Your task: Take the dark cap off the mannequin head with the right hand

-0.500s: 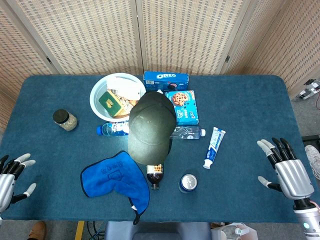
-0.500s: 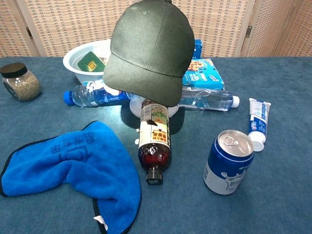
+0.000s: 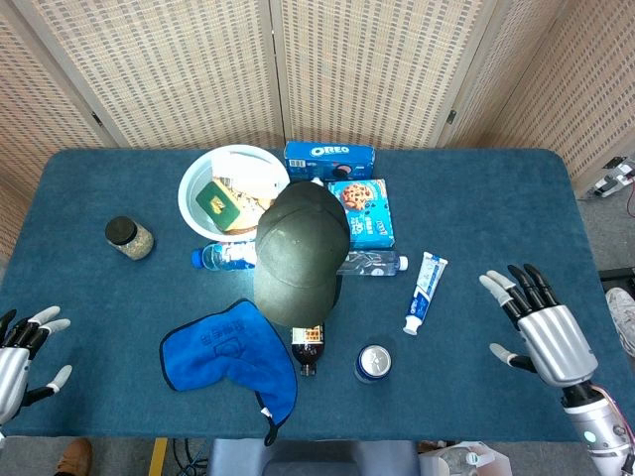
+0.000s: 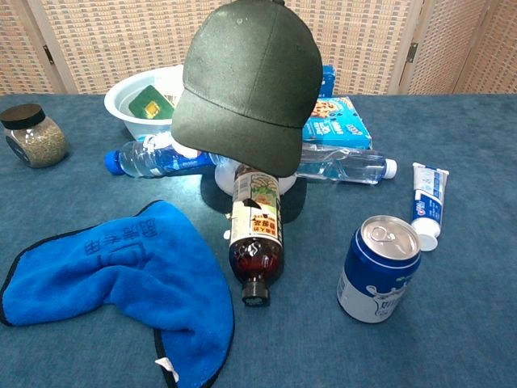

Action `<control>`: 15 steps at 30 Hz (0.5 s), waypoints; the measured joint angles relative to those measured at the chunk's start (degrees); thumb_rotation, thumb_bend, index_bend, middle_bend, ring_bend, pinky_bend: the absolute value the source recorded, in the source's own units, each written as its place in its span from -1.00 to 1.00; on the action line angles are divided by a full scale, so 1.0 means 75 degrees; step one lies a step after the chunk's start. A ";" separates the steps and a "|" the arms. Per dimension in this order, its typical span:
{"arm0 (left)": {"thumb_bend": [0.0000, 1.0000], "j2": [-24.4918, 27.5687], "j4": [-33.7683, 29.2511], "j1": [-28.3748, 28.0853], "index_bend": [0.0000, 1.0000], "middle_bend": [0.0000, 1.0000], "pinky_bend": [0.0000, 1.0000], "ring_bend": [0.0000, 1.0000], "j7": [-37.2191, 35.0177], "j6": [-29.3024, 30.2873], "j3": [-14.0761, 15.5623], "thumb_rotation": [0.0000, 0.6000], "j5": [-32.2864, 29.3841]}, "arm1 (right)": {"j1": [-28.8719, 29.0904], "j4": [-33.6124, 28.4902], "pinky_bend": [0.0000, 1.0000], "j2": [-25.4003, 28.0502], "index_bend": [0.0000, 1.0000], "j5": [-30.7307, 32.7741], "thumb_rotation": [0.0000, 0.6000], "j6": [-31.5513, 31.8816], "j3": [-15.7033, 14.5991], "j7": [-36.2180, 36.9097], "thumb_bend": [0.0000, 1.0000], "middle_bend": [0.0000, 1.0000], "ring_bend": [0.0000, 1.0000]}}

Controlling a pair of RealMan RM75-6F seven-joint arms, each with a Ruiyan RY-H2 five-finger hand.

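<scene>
The dark olive fabric cap is sitting on the white mannequin head at the centre of the blue-covered worktop. The right hand is hovering well right of the cap, fingers spread, holding nothing. The left hand is lying spread far to the cap's left.

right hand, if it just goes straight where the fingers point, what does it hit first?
Likely nothing: the right hand points up-left over bare table, passing right of the toothpaste tube. Depth is unclear.
</scene>
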 measured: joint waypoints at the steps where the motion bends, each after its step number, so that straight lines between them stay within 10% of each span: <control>1: -0.54 -0.0002 -0.0007 0.0007 -0.44 -0.67 -1.00 -0.68 0.0004 0.0014 0.0000 1.00 0.0006 | 0.0077 -0.0052 -1.00 0.0011 -0.76 -0.0058 1.00 -0.0061 0.0026 -0.0047 -1.00 -0.71 -0.96; 15: -0.54 0.0020 0.0011 0.0092 -0.44 -0.67 -1.00 -0.68 -0.0061 0.0098 0.0029 1.00 0.0025 | 0.1508 -0.0681 -1.00 -0.0243 -0.76 -0.0383 1.00 -0.1407 0.0599 -0.0693 -1.00 -0.71 -0.96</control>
